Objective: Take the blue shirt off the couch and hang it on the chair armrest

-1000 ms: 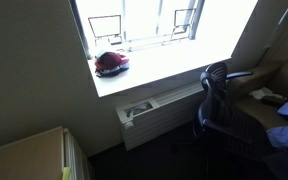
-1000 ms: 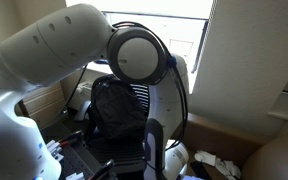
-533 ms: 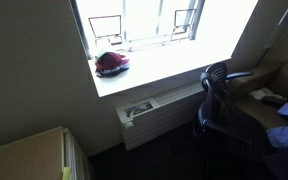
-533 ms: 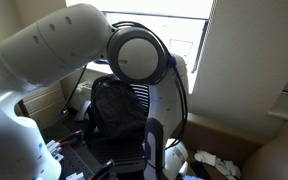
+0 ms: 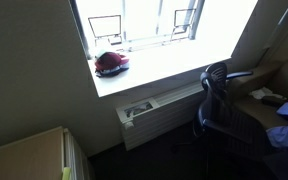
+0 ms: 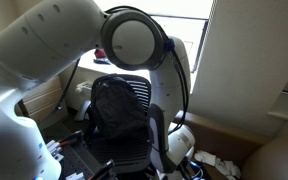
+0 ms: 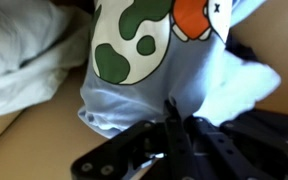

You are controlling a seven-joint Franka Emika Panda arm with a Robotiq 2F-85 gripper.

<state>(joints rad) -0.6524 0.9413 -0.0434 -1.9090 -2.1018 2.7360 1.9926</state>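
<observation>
Step in hand: acquisition of the blue shirt [image 7: 154,85]. In the wrist view the shirt lies crumpled on the couch [image 7: 29,145], touching a white cloth [image 7: 19,55], and is not yet lifted. The end effector [image 7: 181,135] sits at the shirt's lower edge with its fingers close together. Fabric is pinched between them. In an exterior view the chair [image 5: 219,95] stands near the shirt. The next move likely calls for a lift clear of the white cloth, then transfer to the chair armrest.
</observation>
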